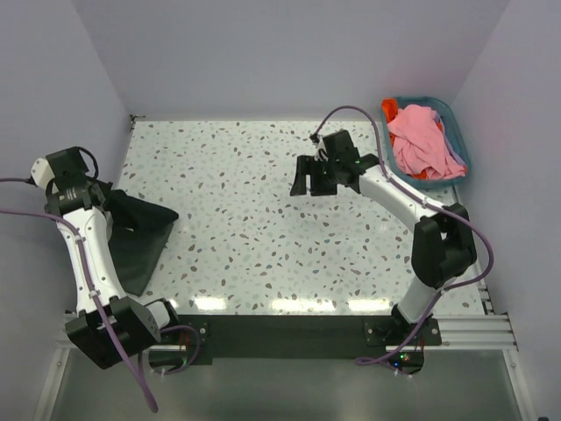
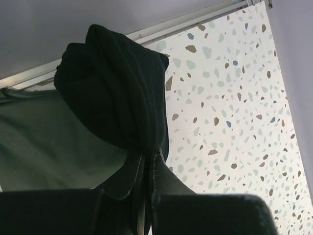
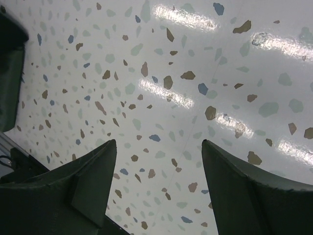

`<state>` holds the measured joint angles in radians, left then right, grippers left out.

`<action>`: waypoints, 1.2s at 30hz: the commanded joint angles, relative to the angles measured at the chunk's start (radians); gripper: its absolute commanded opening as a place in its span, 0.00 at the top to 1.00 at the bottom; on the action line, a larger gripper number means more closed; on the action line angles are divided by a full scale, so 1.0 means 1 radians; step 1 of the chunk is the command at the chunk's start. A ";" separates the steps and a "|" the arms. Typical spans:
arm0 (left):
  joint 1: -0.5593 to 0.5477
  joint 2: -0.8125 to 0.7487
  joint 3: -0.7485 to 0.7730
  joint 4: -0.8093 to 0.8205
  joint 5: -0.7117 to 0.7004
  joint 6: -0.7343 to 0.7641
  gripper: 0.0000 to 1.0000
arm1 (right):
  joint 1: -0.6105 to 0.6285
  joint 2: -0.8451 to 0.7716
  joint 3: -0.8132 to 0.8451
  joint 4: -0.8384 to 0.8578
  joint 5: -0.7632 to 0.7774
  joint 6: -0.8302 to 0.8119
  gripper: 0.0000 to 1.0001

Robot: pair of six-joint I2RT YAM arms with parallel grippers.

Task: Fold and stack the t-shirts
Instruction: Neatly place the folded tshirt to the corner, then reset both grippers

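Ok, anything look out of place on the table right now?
Nothing spilled or damaged. The dark fabric t-shirt sits rumpled, not flat, at the left edge of the speckled table, a bunched fold pinched in the shut left gripper. The right gripper hovers open and empty.

Top view: left arm (image 1: 88, 254) overlies part of the black t-shirt (image 1: 145, 228); the pinch point is out of sight under the wrist.
Left wrist view: left gripper (image 2: 149, 171) smothered in bunched cloth, finger bases cropped by the bottom edge; shirt runs off the left edge.
Basket (image 1: 456, 118): pink t-shirt (image 1: 421, 140) buries whatever lies beneath; orange-red t-shirt (image 1: 389, 109) shows at the rim and along the pink one's left and lower side.
Right wrist view: dark shape (image 3: 10, 73) cut by the left edge, possibly cloth; right gripper (image 3: 157, 144) finger bases cropped below.
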<state>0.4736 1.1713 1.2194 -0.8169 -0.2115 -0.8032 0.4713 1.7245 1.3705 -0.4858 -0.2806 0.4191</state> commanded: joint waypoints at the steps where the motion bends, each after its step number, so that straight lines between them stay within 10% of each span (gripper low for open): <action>1: 0.033 -0.055 0.006 -0.013 0.020 0.042 1.00 | 0.007 -0.058 -0.022 0.004 0.003 0.007 0.26; 7: 0.114 -0.133 -0.099 -0.068 0.009 0.079 0.92 | 0.010 -0.085 -0.074 0.015 0.006 0.009 0.26; 9: 0.134 -0.192 -0.148 -0.086 -0.017 0.072 0.51 | 0.016 -0.094 -0.088 0.013 0.009 0.006 0.26; 15: 0.152 -0.385 -0.285 -0.099 -0.104 0.047 0.13 | 0.039 -0.150 -0.148 -0.002 0.021 -0.019 0.26; 28: 0.123 -0.498 -0.449 0.228 0.434 0.147 0.01 | 0.043 -0.279 -0.264 0.022 0.080 -0.006 0.26; 32: -0.086 -0.498 -0.462 0.320 0.387 0.081 0.00 | 0.043 -0.312 -0.268 0.015 0.116 -0.006 0.26; 36: -0.587 -0.390 -0.437 0.378 0.072 -0.031 0.00 | 0.043 -0.353 -0.261 0.004 0.161 -0.005 0.26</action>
<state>0.1589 0.7105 0.7574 -0.5526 0.0509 -0.7479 0.5121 1.4364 1.1027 -0.4950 -0.1734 0.4095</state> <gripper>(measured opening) 0.997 0.743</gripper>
